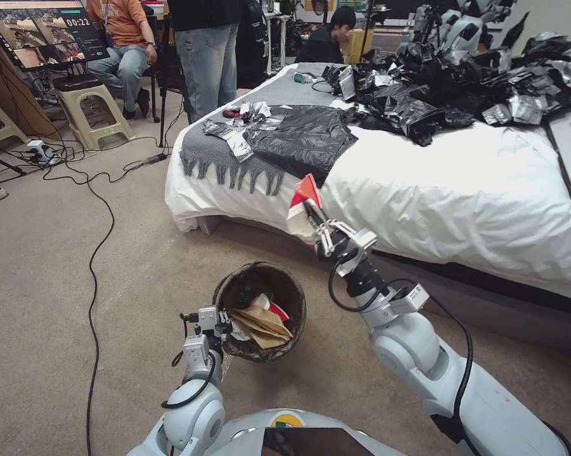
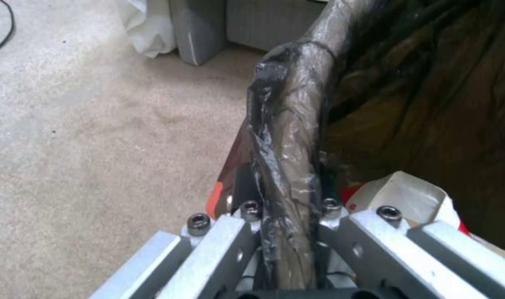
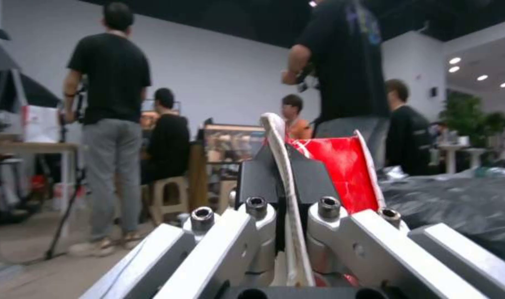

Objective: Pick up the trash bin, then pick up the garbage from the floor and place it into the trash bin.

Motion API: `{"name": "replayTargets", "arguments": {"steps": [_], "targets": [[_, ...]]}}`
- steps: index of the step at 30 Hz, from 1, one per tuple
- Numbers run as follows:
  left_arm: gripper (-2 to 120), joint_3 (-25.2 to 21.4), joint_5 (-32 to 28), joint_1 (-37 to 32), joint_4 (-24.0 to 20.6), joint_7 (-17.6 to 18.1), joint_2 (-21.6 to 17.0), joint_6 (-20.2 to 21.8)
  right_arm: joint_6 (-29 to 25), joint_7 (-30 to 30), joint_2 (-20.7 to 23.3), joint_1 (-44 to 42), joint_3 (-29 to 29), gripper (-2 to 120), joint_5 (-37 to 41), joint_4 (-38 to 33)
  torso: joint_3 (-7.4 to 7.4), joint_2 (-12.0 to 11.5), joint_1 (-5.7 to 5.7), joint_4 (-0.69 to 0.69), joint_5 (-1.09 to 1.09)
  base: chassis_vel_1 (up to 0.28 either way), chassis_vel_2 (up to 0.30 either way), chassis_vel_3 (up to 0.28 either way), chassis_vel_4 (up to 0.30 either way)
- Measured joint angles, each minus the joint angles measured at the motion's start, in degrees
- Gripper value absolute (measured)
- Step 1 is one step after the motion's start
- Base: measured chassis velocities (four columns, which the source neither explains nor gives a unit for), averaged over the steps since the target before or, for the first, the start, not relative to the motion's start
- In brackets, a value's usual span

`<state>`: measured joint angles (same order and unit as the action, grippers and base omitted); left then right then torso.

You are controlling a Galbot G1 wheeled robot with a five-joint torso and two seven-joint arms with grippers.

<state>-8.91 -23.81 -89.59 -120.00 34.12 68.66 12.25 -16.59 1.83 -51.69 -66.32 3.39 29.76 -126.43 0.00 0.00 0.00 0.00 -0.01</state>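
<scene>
The trash bin (image 1: 231, 295), lined with a dark brown bag, hangs low in front of me. My left gripper (image 1: 224, 327) is shut on its left rim, and in the left wrist view the bag-wrapped rim (image 2: 288, 137) runs between the fingers of the left gripper (image 2: 285, 207). A brown paper bag (image 1: 260, 324) and red-and-white wrappers lie inside. My right gripper (image 1: 314, 214) is raised above and beyond the bin, by the bed's edge, shut on a red-and-white packet (image 1: 303, 201). In the right wrist view the packet (image 3: 335, 170) stands pinched in the right gripper (image 3: 288, 178).
A bed (image 1: 450, 190) with a white cover fills the right side, piled with black and silver plastic sheets (image 1: 450, 88). A grey fringed blanket (image 1: 231, 155) hangs over its corner. Cables (image 1: 95, 253) trail across the carpet at left. Stools and people stand beyond.
</scene>
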Motion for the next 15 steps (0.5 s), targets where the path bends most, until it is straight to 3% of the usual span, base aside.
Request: {"name": "replayTargets", "arguments": {"steps": [15], "targets": [[2, 0.0, 0.1, 0.2, -0.3, -0.1, 0.2, 0.1, -0.1, -2.9, 1.7, 1.2, -10.1, 0, -0.3, 2.9, 0.00, 0.0, 0.00, 0.00, 0.00, 0.000, 0.000, 0.000, 0.000]]}}
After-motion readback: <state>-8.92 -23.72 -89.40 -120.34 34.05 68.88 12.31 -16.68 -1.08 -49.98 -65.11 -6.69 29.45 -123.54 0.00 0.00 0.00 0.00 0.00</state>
